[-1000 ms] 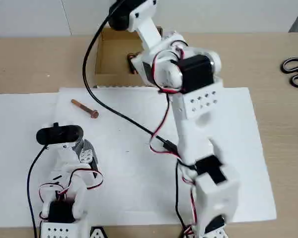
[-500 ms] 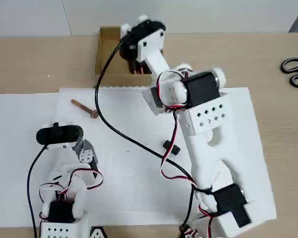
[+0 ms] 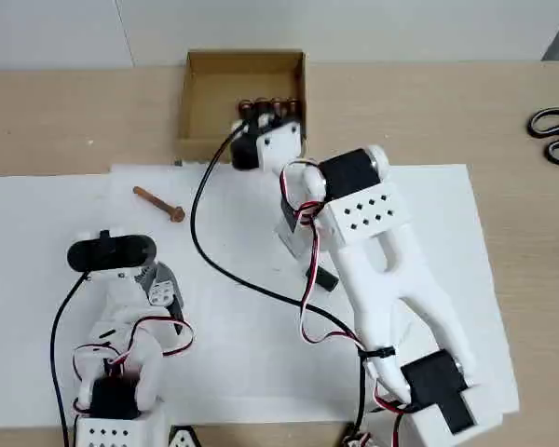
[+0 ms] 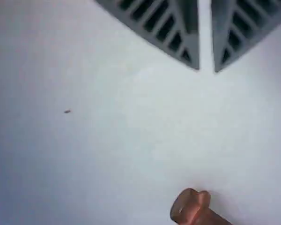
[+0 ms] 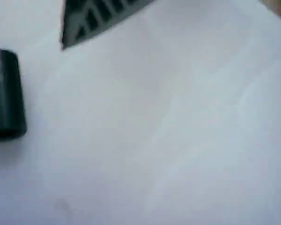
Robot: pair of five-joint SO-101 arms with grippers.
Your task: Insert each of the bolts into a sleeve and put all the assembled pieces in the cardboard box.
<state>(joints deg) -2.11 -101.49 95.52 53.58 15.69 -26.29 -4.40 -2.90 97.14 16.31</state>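
Observation:
The open cardboard box [image 3: 210, 93] stands at the table's far side, with several copper-coloured assembled pieces [image 3: 270, 105] in a row in its right-hand part. On the white paper lies a loose copper bolt [image 3: 158, 203], whose head [image 4: 191, 209] also shows in the left wrist view. A black sleeve [image 3: 326, 277] [image 5: 7, 93] lies near the paper's middle. My right gripper [image 3: 293, 244] hangs low over the paper close to the sleeve, open and holding nothing; one grey finger [image 5: 98, 16] is visible. My left gripper [image 4: 205, 68] [image 3: 161, 284] is shut and empty, a short way from the bolt.
White paper [image 3: 224, 372] covers the near part of the wooden table. Black scissors [image 3: 554, 130] lie at the far right edge. The right arm's black cable [image 3: 205, 242] loops across the paper between the bolt and the sleeve.
The right arm has drawn back from over the box and dropped toward the paper's middle, uncovering the box and the pieces in it. The left arm and the bolt have stayed put.

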